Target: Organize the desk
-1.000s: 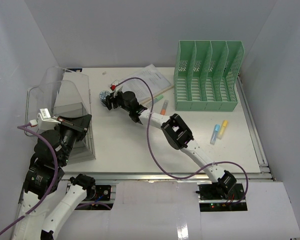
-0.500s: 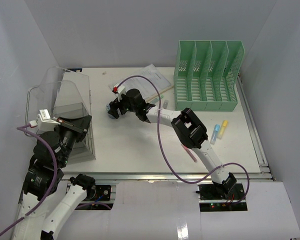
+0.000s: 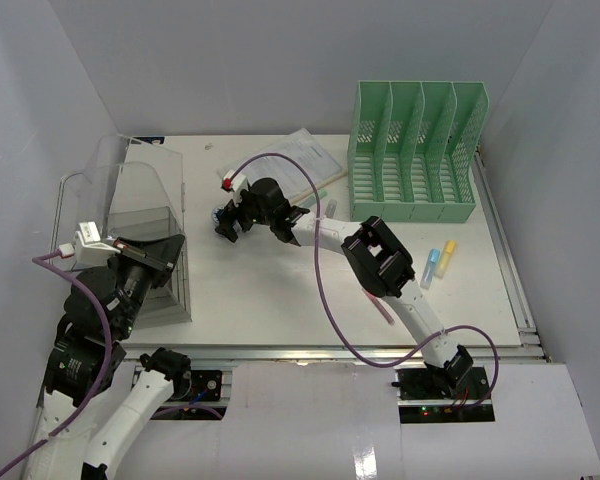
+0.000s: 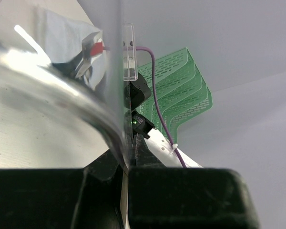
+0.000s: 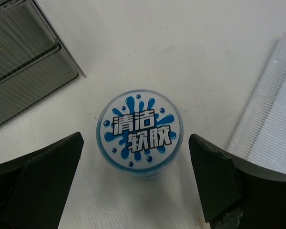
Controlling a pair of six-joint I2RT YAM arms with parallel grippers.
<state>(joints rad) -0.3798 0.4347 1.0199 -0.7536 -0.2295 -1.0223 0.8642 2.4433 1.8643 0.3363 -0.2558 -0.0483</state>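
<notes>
On the white desk (image 3: 260,290) stands a small round jar (image 5: 139,133) with a blue splash lid and Chinese lettering. My right gripper (image 5: 136,139) hovers over it, open, one finger on each side and neither touching. From above, the right gripper (image 3: 230,222) hides most of the jar (image 3: 218,213), which stands just right of the clear plastic bin (image 3: 140,220). My left gripper (image 4: 126,167) is shut on the bin's clear wall (image 4: 115,109); from above, the left gripper (image 3: 163,252) is at the bin's near right side.
A mint-green file rack (image 3: 415,150) stands at the back right, with papers (image 3: 295,160) to its left. Blue (image 3: 431,267) and yellow (image 3: 447,253) highlighters lie right of my right arm. In the right wrist view, a ribbed plastic sleeve (image 5: 267,124) lies right of the jar.
My right gripper's jaws have spread wider around the jar. The right arm's elbow swung right and the wrist came slightly nearer. The left arm barely shifted.
</notes>
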